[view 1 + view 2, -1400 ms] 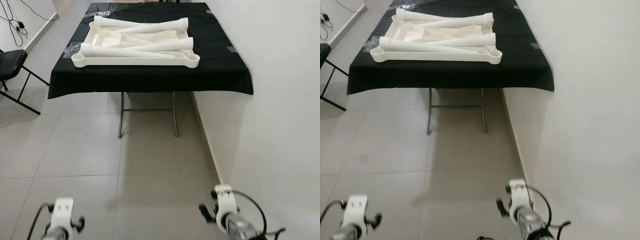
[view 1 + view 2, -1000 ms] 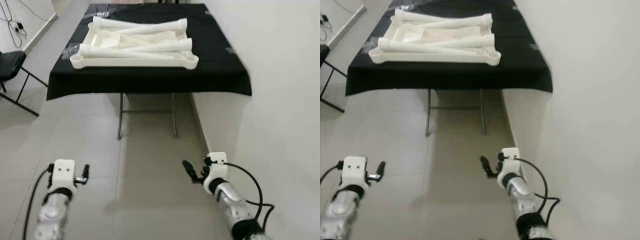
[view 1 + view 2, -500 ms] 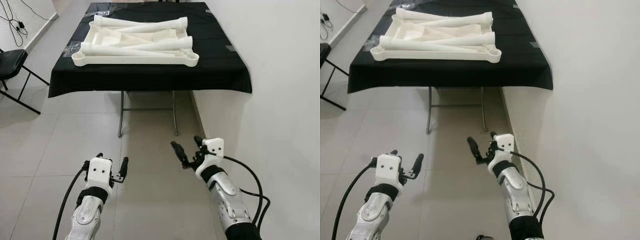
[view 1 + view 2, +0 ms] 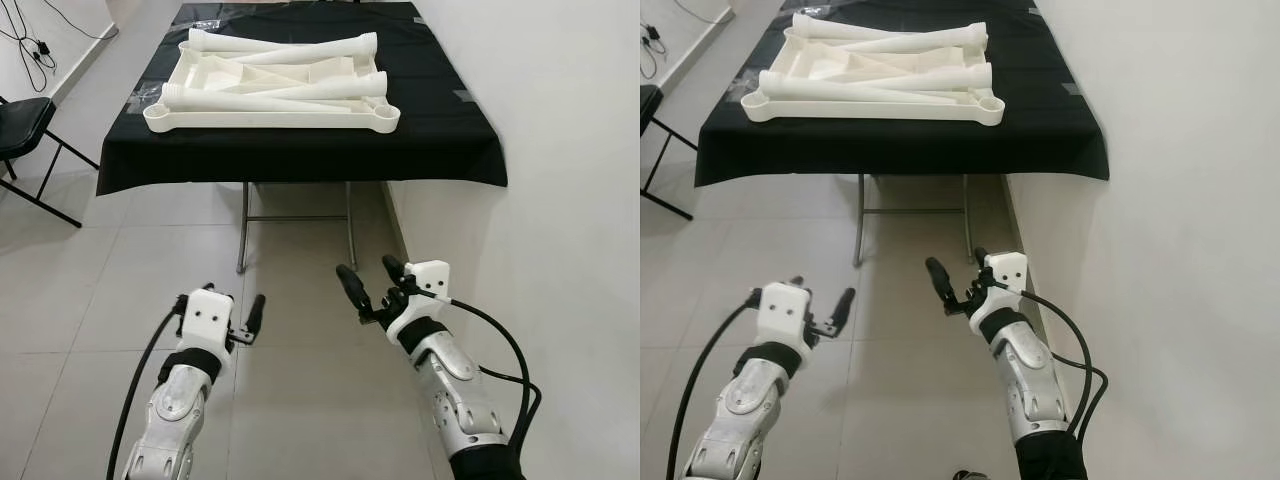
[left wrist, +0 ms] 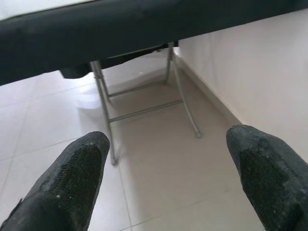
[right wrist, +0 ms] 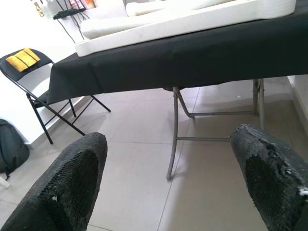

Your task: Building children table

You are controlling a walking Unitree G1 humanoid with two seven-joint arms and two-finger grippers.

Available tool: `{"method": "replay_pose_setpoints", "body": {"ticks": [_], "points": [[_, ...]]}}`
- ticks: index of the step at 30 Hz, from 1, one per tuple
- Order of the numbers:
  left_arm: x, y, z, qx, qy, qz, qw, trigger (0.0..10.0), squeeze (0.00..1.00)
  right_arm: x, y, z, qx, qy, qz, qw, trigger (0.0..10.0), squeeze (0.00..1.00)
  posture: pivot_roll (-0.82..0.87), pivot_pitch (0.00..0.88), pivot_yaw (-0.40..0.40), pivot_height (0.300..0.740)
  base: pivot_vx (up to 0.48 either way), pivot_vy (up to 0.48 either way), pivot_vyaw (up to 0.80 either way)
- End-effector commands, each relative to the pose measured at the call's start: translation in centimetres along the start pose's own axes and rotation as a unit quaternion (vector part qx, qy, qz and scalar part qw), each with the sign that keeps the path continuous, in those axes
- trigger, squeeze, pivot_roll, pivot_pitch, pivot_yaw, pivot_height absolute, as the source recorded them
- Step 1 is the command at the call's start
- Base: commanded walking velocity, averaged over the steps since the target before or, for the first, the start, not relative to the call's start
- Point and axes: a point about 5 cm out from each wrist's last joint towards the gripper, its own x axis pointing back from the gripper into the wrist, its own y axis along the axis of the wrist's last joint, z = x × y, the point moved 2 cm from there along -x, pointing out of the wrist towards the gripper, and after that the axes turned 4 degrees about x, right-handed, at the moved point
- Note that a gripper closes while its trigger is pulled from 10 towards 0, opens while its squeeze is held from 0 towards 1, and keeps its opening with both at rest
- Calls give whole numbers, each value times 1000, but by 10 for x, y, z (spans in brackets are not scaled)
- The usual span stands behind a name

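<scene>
Nothing is assembled yet: the white tabletop (image 4: 270,118) lies upside down on the black worktop (image 4: 440,150), legs (image 4: 275,100) loose across it; left gripper (image 4: 232,318) and right gripper (image 4: 368,287), well short, hold jaws spread, empty

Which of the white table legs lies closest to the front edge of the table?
The long leg lying along the front rim of the upturned white tabletop; the others lie farther back.
</scene>
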Motion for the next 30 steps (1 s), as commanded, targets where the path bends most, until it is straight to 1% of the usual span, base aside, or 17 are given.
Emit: {"method": "replay_pose_setpoints", "body": {"ticks": [1,3,8,9,12,14,15,18,20,23,25,30], "points": [[-1,-2,0,-3,-12,4,1000,10000,0,-2,-3,0,-12,-1,4,1000,10000,0,0,124,-34,740,0,0,0],[-4,1,-2,1,-21,0,1000,10000,0,-6,-2,4,-12,10,3,1000,10000,0,1,122,-27,740,302,0,0],[-5,3,-5,1,-29,2,1000,10000,0,-7,-4,2,-15,5,18,1000,10000,0,-3,125,-23,740,335,0,0],[-5,4,-5,0,-31,3,1000,10000,0,-6,-4,1,-22,3,18,1000,10000,0,-2,125,-23,740,360,0,0],[-6,6,0,16,-28,5,999,10000,0,-7,-4,0,-24,3,23,999,10000,0,8,125,-17,740,361,0,0],[-6,6,0,14,-30,5,999,10000,0,-7,-5,0,-25,3,23,999,10000,0,8,125,-17,740,360,0,0],[-7,5,0,15,-34,5,999,10000,0,-7,-3,-3,-39,-5,14,999,10000,0,7,121,-14,740,360,0,0],[-8,7,-2,25,-42,1,999,10000,0,-8,3,-4,-40,-8,-4,999,10000,0,7,113,-14,740,374,0,798],[-8,7,-2,25,-42,1,999,10000,0,-8,3,-4,-40,-8,-4,999,10000,0,7,113,-14,740,375,0,794],[-12,14,-3,26,-51,-9,998,10000,0,-12,9,1,-39,12,-13,999,10000,0,9,96,-15,740,377,0,0],[-13,15,-3,26,-53,-11,998,10000,0,-13,10,3,-37,18,-15,999,10000,0,9,96,-15,740,379,0,0],[-18,27,-4,28,-61,-27,997,10000,0,-17,20,5,-20,39,-26,999,10000,0,10,84,-15,740,379,0,0]]}}
